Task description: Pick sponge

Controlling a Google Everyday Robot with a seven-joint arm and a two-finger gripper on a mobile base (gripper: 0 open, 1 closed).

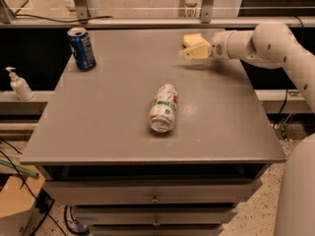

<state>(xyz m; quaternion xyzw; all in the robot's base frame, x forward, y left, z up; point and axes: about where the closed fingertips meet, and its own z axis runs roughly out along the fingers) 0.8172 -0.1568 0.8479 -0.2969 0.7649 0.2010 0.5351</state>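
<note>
My gripper (195, 47) is a cream-yellow shape at the end of the white arm (246, 42), which reaches in from the right. It hangs a little above the back right part of the grey table (108, 127) and casts a faint shadow on the top below it. A pale-yellow mass sits at the gripper, and I cannot tell whether there is a sponge in it or whether one lies apart on the table top.
A white and green can (163, 107) lies on its side mid-table. A blue can (81, 48) stands at the back left corner. A white pump bottle (19, 84) stands on a ledge left of the table. Drawers are below the front edge.
</note>
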